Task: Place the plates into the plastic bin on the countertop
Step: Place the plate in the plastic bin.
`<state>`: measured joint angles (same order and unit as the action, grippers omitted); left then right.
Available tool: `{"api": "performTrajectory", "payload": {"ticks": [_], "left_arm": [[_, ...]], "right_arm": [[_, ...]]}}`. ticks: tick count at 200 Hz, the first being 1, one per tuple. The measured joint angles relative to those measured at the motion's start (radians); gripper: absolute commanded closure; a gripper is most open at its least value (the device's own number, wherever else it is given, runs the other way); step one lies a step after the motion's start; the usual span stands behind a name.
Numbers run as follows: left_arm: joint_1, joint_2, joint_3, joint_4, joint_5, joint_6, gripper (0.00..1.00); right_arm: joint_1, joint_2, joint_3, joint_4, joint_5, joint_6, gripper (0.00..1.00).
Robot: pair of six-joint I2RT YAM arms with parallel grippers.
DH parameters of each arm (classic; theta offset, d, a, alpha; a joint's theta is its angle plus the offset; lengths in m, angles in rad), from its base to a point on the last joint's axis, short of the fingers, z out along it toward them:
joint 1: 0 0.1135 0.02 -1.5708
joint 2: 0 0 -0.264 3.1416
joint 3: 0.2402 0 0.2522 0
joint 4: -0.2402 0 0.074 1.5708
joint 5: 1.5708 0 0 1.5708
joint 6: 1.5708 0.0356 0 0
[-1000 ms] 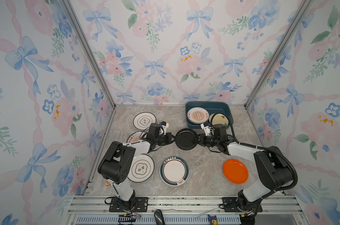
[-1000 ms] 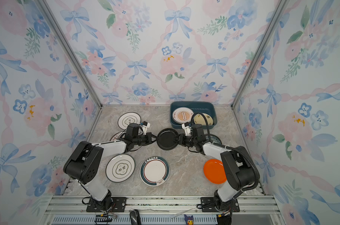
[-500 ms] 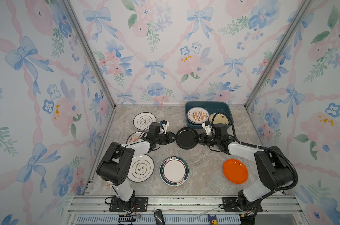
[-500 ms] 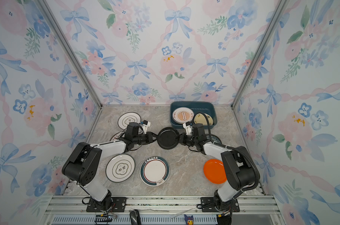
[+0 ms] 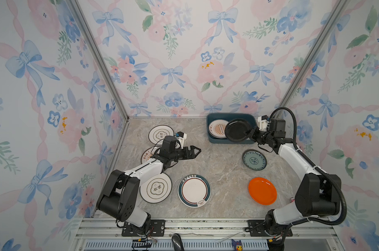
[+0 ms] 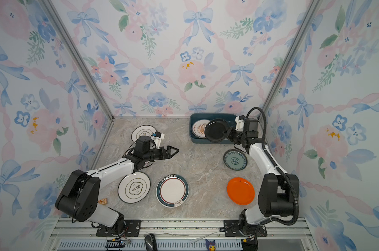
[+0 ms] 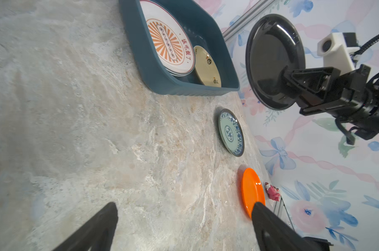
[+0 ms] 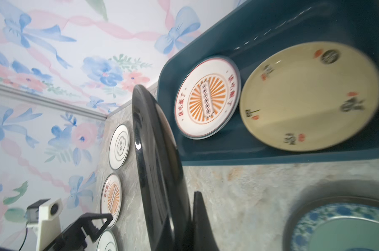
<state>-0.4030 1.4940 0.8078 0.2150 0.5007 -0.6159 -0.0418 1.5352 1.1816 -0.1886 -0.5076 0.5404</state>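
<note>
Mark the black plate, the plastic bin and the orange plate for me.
black plate (image 5: 235, 130), in a top view, centre of its dark face.
plastic bin (image 5: 215, 140), in a top view, bare stretch of the wall nearest the robot.
orange plate (image 5: 262, 190), in a top view, middle of its well.

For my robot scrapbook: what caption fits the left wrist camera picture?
The right hand holds a glossy round black plate raised beside the dark teal plastic bin containing other plates.

Plain black plate (image 5: 235, 130), teal bin (image 5: 216, 140) — orange-sunburst plate (image 5: 218, 129)
</note>
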Motion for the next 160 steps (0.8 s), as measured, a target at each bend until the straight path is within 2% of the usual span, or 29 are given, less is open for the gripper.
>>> {"api": "performTrajectory", "payload": {"ticks": [33,93,160], "left_arm": [[0.032,-0.055,-0.055,-0.047,-0.060,0.039,0.02],[0.062,-0.088,-0.127,-0.078,-0.097,0.061,0.02],[0.066,-0.088,-0.127,-0.071,-0.093,0.064,0.02]], "right_arm": [[-0.058,0.079,0.084,-0.040,0.077,-0.002,1.00],[-0.099,0.336,0.258,-0.086,0.158,0.009,1.00],[-0.108,0.452,0.367,-0.130,0.188,0.008,1.00]]}}
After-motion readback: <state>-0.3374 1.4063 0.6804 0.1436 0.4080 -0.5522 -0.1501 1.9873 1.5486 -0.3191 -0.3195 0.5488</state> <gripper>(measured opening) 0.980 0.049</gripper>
